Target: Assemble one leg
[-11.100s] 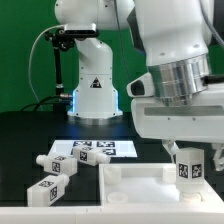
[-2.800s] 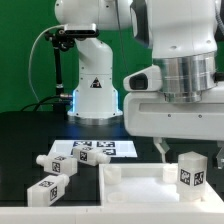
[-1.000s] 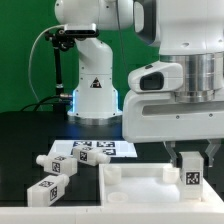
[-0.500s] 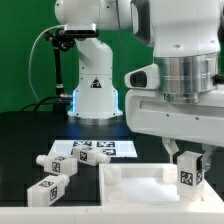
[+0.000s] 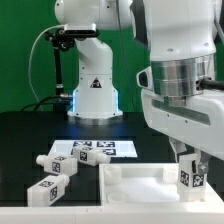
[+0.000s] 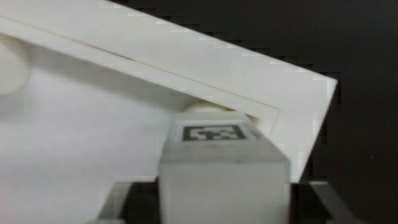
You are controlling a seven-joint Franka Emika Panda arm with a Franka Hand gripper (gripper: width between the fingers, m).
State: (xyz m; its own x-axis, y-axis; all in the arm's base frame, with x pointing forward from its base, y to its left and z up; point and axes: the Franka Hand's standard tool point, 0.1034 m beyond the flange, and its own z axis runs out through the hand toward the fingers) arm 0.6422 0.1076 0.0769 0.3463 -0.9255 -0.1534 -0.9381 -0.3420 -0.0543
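A white leg [image 5: 190, 173] with tag stickers stands upright at the corner of the large flat white panel [image 5: 130, 185] on the exterior view's right. My gripper [image 5: 189, 160] is shut on this leg, one finger on each side. In the wrist view the leg [image 6: 222, 165] fills the space between the dark fingers [image 6: 139, 200], its tag facing up, over the panel's corner [image 6: 294, 90]. Its round end is hidden below. Three more legs lie on the table at the exterior view's left: one [image 5: 56, 163], one [image 5: 44, 189] and one [image 5: 98, 154].
The marker board [image 5: 92, 149] lies on the black table behind the panel. The arm's white base [image 5: 92, 95] stands at the back, before a green backdrop.
The gripper, open beside the leg a few seconds ago, has closed on it. In the last second the wrist has turned while holding the leg at the panel's corner.
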